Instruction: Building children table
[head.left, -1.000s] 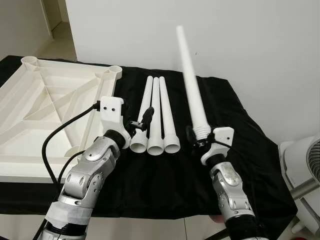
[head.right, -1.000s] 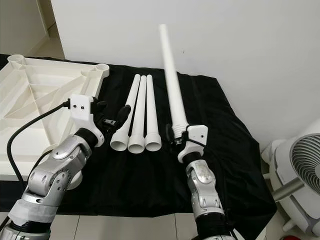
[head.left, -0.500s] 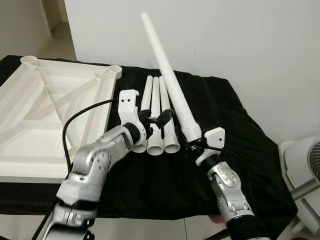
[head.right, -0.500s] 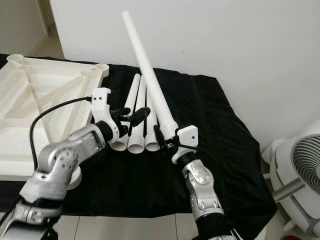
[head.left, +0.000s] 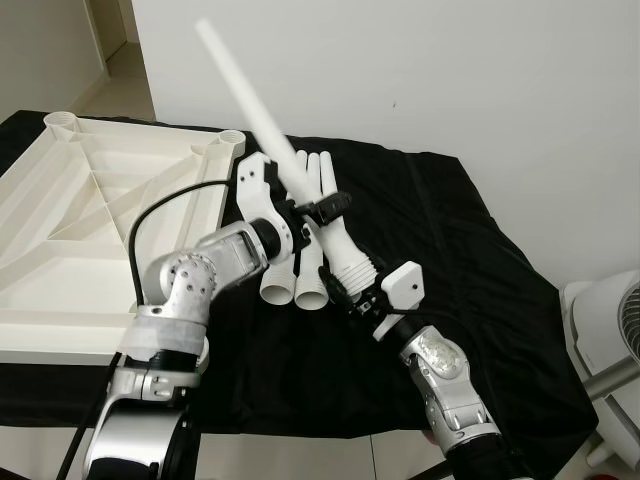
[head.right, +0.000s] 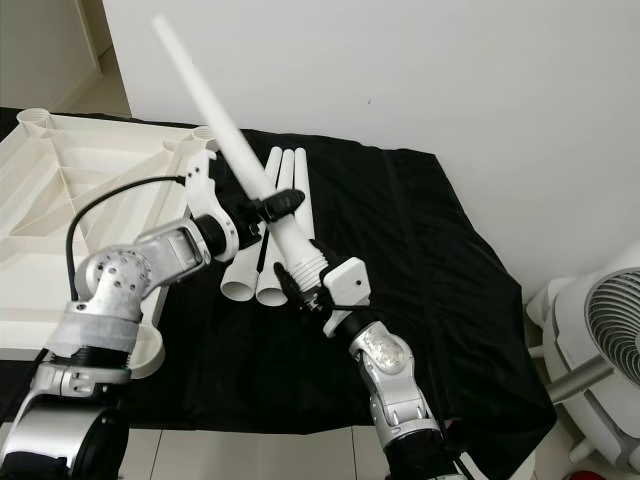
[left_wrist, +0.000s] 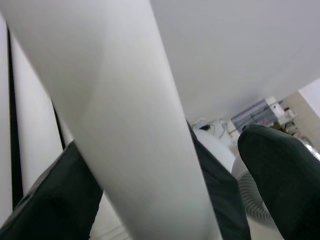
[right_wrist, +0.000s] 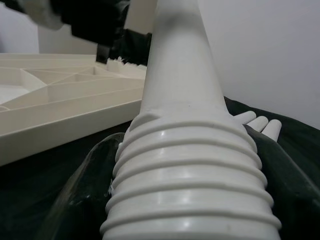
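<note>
My right gripper (head.left: 352, 292) is shut on the threaded end of a long white table leg (head.left: 262, 120), which leans up and to the left over the table. The thread ridges of this leg (right_wrist: 185, 150) show close up in the right wrist view. My left gripper (head.left: 318, 213) stands open around the leg's lower shaft, one black finger (left_wrist: 285, 175) a little apart from the leg (left_wrist: 125, 115) and the other partly hidden behind it. More white legs (head.left: 312, 285) lie side by side on the black cloth, under the raised one. The upside-down white tabletop (head.left: 90, 220) lies at the left.
A black cloth (head.left: 450, 250) covers the work table, with bare cloth to the right of the legs. A white fan (head.left: 612, 330) stands on the floor at the right. A black cable (head.left: 150, 225) loops from my left arm over the tabletop's edge. A white wall is behind.
The right gripper has swung the held leg from nearly upright to leaning far left. The left arm rose and moved right, bringing its fingers to either side of the leg.
</note>
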